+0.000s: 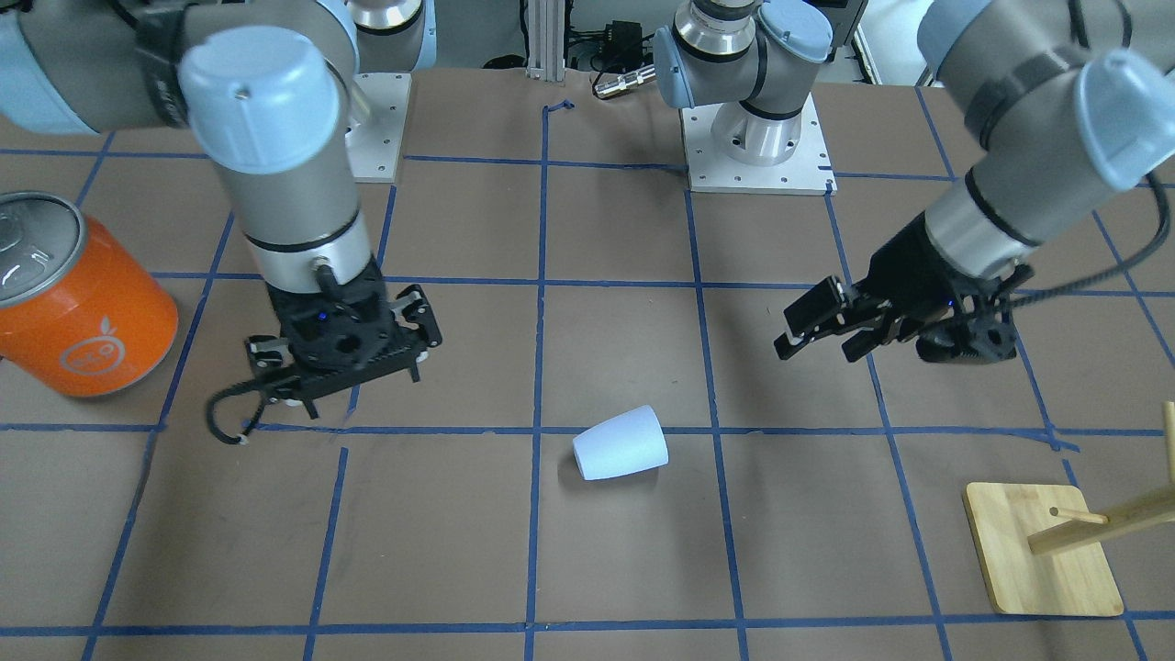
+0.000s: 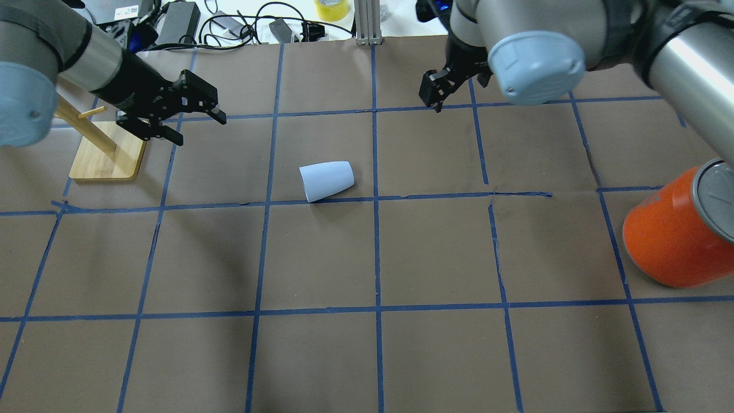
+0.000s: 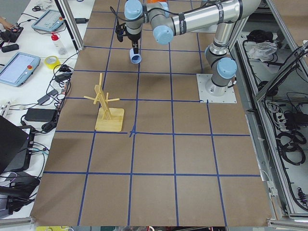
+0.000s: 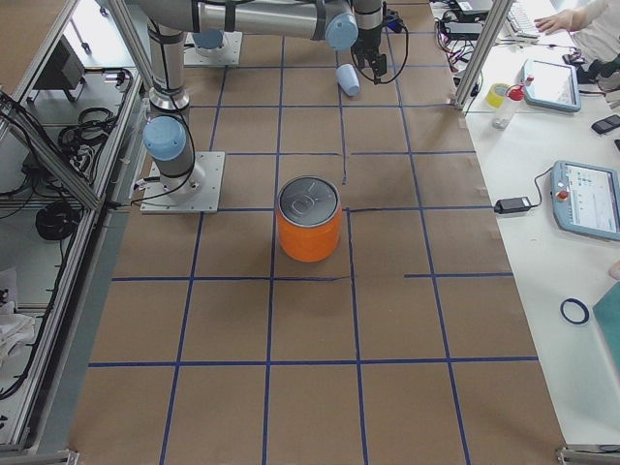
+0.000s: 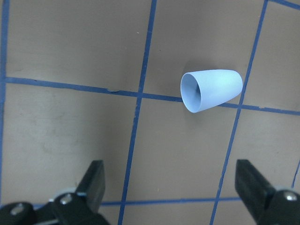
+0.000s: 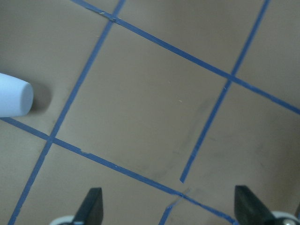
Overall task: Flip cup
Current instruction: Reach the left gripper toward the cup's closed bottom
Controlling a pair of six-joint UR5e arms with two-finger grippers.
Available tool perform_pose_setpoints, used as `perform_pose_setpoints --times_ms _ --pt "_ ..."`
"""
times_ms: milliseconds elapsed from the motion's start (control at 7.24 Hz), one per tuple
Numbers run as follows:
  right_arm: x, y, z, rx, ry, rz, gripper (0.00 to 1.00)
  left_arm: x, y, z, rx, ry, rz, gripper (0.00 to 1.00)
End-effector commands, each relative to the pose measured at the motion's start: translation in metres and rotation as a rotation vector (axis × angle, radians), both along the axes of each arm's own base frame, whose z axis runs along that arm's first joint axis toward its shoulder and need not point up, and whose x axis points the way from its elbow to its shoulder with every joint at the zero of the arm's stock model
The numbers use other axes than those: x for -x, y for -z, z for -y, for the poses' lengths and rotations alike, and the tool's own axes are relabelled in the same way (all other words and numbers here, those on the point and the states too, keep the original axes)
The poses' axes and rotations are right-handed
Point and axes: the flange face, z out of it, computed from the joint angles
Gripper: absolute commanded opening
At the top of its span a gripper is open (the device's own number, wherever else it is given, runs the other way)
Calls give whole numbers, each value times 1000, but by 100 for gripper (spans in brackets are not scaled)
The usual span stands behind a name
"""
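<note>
Pale blue cup (image 2: 327, 180) lying on its side on the taped table (image 2: 436, 258), left gripper (image 2: 199, 127) and right gripper (image 6: 169, 208) hovering apart from it, fingers spread wide

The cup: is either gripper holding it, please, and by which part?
Neither; the cup lies free on its side, left gripper and right gripper open.

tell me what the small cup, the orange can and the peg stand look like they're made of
Cup: probably plastic, with a matte pale lavender-blue finish; it looks smooth, thin-walled and evenly coloured.
Orange can: likely metal, with a glossy orange wall and a silver lid that shows reflections.
Peg stand: wood, perhaps bamboo; it is pale tan and looks unpainted.
</note>
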Motion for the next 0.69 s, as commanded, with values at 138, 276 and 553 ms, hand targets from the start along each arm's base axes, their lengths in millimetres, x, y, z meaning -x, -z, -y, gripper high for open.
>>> perform_pose_setpoints --times_ms 138,276,553 --pt "55 -38 -23 -45 313 29 100 14 101 25 25 -11 -241 100" --pt "54 -32 -27 -57 384 38 100 20 126 24 8 -20 -326 99" --pt "51 -33 -36 -83 402 50 100 28 163 22 16 -25 -426 97"
